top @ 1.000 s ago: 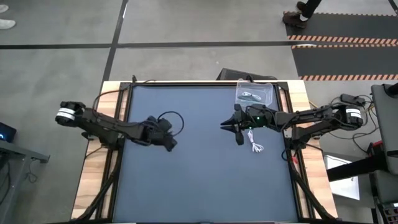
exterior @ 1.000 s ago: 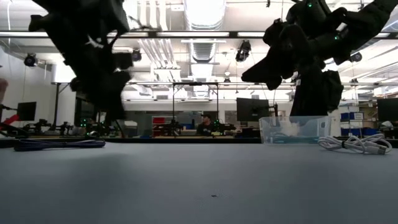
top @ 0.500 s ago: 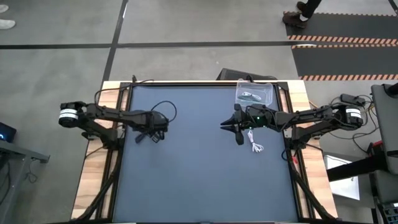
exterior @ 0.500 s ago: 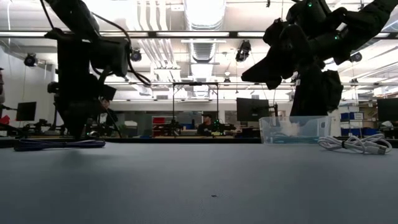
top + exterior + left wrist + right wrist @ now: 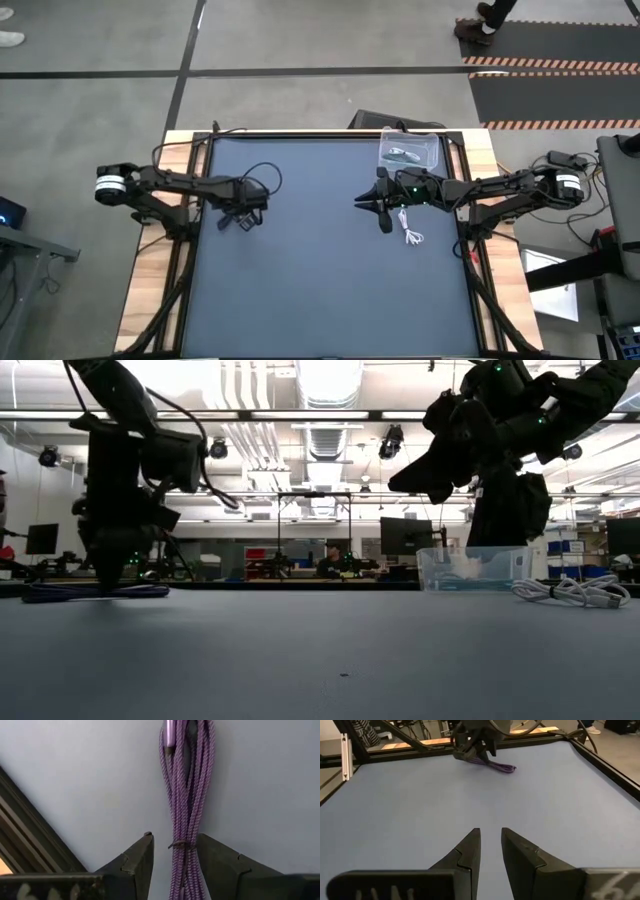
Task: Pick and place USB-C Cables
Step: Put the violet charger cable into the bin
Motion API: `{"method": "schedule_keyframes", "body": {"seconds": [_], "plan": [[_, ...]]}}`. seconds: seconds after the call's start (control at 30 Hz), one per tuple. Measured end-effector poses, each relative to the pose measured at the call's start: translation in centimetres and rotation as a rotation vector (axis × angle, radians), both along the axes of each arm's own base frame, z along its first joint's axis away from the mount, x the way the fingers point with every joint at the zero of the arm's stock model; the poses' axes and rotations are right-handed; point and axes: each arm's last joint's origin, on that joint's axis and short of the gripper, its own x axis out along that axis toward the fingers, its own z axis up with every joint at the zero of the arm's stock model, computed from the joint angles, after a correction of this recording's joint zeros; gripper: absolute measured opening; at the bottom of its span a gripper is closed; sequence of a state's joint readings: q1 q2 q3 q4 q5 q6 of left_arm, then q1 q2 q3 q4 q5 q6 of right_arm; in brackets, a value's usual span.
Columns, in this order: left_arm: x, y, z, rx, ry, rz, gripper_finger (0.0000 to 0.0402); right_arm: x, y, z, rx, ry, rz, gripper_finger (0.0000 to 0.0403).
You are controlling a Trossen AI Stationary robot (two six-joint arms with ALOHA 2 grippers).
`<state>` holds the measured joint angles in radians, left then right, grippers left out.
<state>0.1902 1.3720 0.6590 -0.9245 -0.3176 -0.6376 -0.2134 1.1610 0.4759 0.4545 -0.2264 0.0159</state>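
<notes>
Only two loose cables show on the table: a dark purple folded cable point(image 5: 186, 795) far left, lying lengthwise between the left gripper's point(image 5: 174, 857) spread fingers, and a white coiled cable point(image 5: 411, 232) right, beside the raised right gripper point(image 5: 384, 214), fingers slightly apart. Overhead, more sit in the clear plastic bin point(image 5: 434, 150).

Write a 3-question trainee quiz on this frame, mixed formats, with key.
1. True or false: the left gripper straddles the purple cable, fingers open.
2. Where is the white cable? A) in the clear bin B) on the mat beside the right gripper C) held by the left gripper
3. Fill in: the right gripper hangs ____ the mat, holding nothing.

Key: 1 true; 2 B; 3 above
</notes>
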Motion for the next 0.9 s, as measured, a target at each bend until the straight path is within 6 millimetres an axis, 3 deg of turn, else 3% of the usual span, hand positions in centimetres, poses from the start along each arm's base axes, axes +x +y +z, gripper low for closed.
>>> {"method": "schedule_keyframes", "body": {"seconds": [0.63, 0.9], "plan": [[0.1, 0.0, -1.0, 0.011, -0.069, 0.005, 0.0133, 0.0, 0.0, 0.0, 0.003, 0.0, 0.001, 0.0068], [-0.3, -0.1, -2.0, 0.003, -0.096, 0.009, 0.0079, 0.1, 0.4, 0.0, 0.002, 0.0, 0.015, 0.0068]]}}
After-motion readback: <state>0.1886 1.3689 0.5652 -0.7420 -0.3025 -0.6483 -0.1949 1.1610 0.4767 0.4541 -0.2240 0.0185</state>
